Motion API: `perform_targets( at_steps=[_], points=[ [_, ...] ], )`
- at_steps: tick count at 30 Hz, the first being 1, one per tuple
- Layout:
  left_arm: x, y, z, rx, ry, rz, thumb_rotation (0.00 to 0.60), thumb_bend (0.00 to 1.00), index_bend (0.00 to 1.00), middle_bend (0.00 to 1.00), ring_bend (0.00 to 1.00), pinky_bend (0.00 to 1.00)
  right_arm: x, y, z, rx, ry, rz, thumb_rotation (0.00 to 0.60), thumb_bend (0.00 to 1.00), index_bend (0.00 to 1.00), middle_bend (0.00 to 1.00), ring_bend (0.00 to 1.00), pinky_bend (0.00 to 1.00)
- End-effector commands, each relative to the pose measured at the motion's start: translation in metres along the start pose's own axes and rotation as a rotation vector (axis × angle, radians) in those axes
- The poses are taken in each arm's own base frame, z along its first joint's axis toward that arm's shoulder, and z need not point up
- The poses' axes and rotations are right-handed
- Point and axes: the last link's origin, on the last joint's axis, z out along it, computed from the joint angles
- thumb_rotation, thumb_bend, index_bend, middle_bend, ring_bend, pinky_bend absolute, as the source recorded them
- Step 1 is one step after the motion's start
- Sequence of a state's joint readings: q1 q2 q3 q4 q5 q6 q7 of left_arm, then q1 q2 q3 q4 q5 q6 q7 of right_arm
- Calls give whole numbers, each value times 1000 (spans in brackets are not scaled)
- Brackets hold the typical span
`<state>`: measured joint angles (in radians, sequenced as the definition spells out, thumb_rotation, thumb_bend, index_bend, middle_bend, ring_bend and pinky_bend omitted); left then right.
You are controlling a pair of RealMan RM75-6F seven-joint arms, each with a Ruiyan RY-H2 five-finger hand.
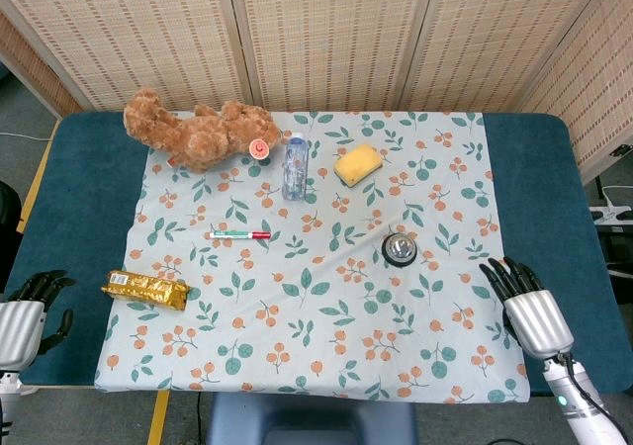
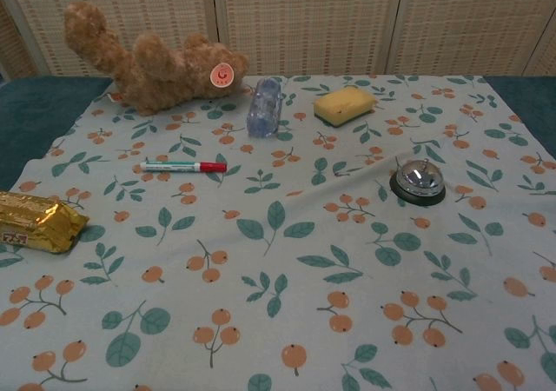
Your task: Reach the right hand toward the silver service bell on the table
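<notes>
My left hand point(image 1: 25, 316) rests at the front left corner of the table point(image 1: 89, 148), on the bare blue surface just off the left edge of the patterned cloth point(image 1: 316, 297). Its dark fingers point(image 1: 42, 285) are curled in around nothing. The chest view does not show this hand.

Just beside it, near the cloth's left edge, lies a gold foil packet point(image 1: 145, 289), flat and lengthwise. Toward the back left corner of the cloth a brown teddy bear point(image 1: 203, 131) sprawls on its side, a round pink tag point(image 1: 259, 148) on it. Between bear and packet, further in, a pen point(image 1: 240, 234) with a red cap lies flat across the cloth, well apart from both.

Near the middle of the back edge a clear water bottle point(image 1: 295, 166) lies on its side, just beside the bear's tag. Next to it on the right sits a yellow sponge point(image 1: 358, 163), apart from the bottle.

The silver service bell point(image 1: 399, 249) stands upright on its dark base right of the cloth's centre, with nothing touching it; the chest view shows its shiny dome clearly.

My right hand point(image 1: 529, 307) hovers or rests at the cloth's right edge, toward the front right corner, well apart from the bell. Its fingers point(image 1: 504, 277) are straight, slightly spread, holding nothing, pointing away from me toward the back of the table. The chest view does not catch it.
</notes>
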<state>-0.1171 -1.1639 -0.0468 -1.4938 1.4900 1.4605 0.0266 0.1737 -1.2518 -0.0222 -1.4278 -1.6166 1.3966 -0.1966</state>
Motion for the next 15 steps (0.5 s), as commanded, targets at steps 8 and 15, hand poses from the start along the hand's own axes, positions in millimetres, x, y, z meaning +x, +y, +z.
perform_targets(
  at_steps=[8,15],
  points=[
    [-2,-1,1,-6,4,-8,600,483,287,209,168,410,-7,-3,13,41,59,3,600,1000,0,56,0,131],
    [-4,-5,3,3,7,-12,600,482,287,209,168,411,-31,-15,71,101,18,-30,600,1000,0,55,0,102]
  ],
)
